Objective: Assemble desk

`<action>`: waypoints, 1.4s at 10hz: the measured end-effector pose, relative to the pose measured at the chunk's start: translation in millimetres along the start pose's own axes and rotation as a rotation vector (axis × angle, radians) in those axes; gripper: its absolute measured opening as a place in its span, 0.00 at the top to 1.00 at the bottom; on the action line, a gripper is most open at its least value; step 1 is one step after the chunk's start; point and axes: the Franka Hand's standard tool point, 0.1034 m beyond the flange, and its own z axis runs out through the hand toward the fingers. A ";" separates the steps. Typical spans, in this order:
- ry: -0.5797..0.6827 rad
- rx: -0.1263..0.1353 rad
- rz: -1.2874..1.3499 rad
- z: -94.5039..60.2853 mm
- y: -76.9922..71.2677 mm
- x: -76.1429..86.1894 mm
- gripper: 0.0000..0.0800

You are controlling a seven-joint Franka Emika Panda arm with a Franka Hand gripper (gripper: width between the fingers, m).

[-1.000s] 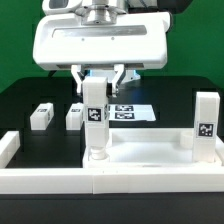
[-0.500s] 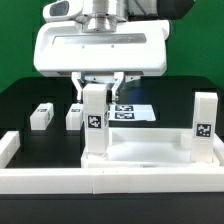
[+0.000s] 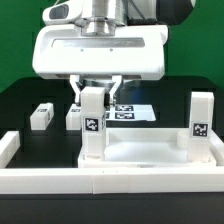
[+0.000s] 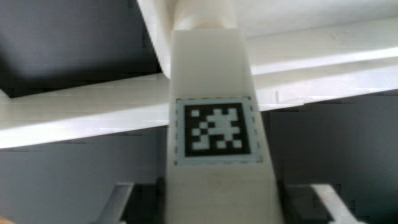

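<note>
Exterior view: in the centre of the frame, the gripper (image 3: 97, 88) is closed narrowly on the top of an upright leg (image 3: 93, 125). This leg stands on the left end of the desk panel (image 3: 150, 152). A second leg (image 3: 201, 122) stands at the panel's right end, and two loose legs (image 3: 41, 115) lie at mid-left.

Wrist view: the leg (image 4: 217, 90) shows its tag (image 4: 217, 128) between the fingers (image 4: 125, 203).

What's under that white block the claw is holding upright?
The leg in the gripper stands over a corner of the white desk panel. Where they meet is covered by the leg itself.
</note>
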 end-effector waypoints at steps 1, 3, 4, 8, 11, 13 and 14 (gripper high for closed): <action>-0.001 0.000 0.000 0.1 0.0 -0.2 0.64; -0.001 0.000 0.000 0.1 0.1 -0.2 0.24; -0.001 0.000 0.000 0.1 0.1 -0.2 0.24; -0.001 0.000 0.000 0.1 0.1 -0.2 0.19; -0.169 0.074 0.030 -10.5 -7.7 7.2 0.19; -0.263 0.103 0.058 -6.3 -11.6 7.9 0.19; -0.365 0.119 0.071 -6.0 -15.3 4.7 0.19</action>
